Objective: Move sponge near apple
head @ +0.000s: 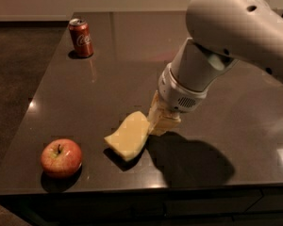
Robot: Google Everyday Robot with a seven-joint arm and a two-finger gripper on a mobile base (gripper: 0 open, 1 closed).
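— Sponge (127, 136)?
— Toward the front of the table (108, 74), a little left of middle. Tilted, with the right edge raised and the lower left corner dipping toward the tabletop.

— Relative to the gripper (156, 125)?
— Just left of it and touching. Pinched at the right edge between the pale fingers (166, 120), drawn in narrow on the slab.

— Apple (61, 157)?
— Further left, close to the front edge, upright with the stem on top. Near the sponge but not touching, with a strip of bare tabletop between.

— Anything else around?
— Cola can (80, 37), standing at the far left corner, well apart from the rest.

— Hidden or hard to make out?
— Fingers and sponge almost the same pale yellow, so no clear line at the pinch. Cannot tell about contact between the sponge's low corner and the tabletop. Arm (236, 36) cut off at the top and right borders, covering part of the table behind. Broad shadow (193, 164) on the surface right of the sponge.
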